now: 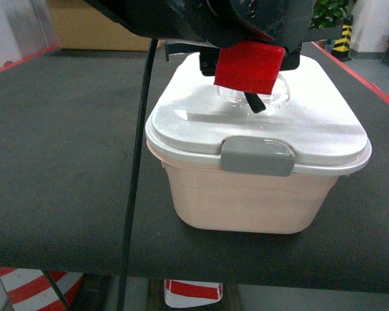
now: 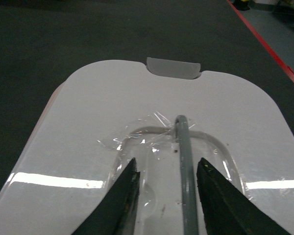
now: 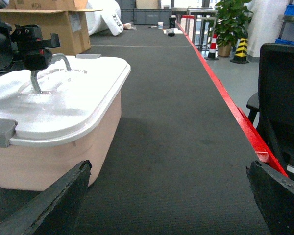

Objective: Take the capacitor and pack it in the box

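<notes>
1. Box (image 1: 246, 194): pink tub, white lid (image 1: 324, 116) on, grey latch (image 1: 257, 156) at front; sits on dark belt (image 1: 58, 162), centre-right in head view.
2. Left gripper (image 2: 166, 196): over lid centre; jaws narrowly apart either side of grey handle (image 2: 186, 161), not closed on it.
3. Right gripper (image 3: 171, 205): low beside box, jaws wide, holding nothing.
4. Capacitor: not visible in any view.
5. Bkgd: cardboard carton (image 3: 49, 24), plant (image 3: 230, 19).
</notes>
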Controlling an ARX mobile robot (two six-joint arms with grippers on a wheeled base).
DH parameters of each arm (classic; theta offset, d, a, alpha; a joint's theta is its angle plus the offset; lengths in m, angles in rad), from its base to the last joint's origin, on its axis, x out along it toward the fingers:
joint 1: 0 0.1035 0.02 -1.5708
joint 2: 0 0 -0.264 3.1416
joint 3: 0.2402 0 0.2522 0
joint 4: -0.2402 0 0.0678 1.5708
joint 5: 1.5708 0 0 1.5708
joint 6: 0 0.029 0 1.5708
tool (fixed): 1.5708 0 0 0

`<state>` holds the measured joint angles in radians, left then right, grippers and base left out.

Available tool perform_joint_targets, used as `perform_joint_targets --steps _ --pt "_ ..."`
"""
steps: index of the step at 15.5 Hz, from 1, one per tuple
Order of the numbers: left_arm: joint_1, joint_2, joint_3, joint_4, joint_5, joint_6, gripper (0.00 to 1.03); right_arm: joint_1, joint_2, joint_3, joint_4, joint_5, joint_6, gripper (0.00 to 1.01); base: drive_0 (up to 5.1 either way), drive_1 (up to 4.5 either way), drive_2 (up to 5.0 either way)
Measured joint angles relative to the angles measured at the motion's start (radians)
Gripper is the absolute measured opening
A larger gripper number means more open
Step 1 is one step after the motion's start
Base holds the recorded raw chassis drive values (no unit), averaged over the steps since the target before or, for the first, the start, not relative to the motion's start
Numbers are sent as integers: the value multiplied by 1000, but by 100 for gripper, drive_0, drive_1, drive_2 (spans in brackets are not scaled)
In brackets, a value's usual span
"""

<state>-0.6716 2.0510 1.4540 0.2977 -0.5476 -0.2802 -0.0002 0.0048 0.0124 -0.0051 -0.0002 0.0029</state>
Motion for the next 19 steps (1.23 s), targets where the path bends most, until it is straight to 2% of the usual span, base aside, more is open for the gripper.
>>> perform_joint_targets --steps 1,2,4,6,9,11,13,15,18,19 --pt "3 -3 -7 5 -2 -1 41 0 0 0 0 0 0 98 0 0 0" --pt "8 -11 -23 24 -5 0 50 0 0 0 0 0 0 98 0 0 0" --pt "28 -57 -70 133 -16 27 73 0 0 0 0 0 0 98 0 0 0" --pt "55 -156 -137 295 -29 94 97 0 0 0 0 0 0 98 0 0 0" --pt "116 -349 -320 415 -33 185 98 0 0 0 0 0 0 98 0 0 0" --pt "165 -516 -531 502 -52 266 98 0 0 0 0 0 0 98 0 0 0" --pt "193 -722 -718 571 -59 364 98 0 0 0 0 0 0 98 0 0 0" --pt "214 -900 -871 548 -83 429 98 0 0 0 0 0 0 98 0 0 0" --pt "217 -898 -877 545 -85 461 98 0 0 0 -1 0 0 98 0 0 0" --pt "237 -932 -858 391 -15 435 92 0 0 0 0 0 0 98 0 0 0"
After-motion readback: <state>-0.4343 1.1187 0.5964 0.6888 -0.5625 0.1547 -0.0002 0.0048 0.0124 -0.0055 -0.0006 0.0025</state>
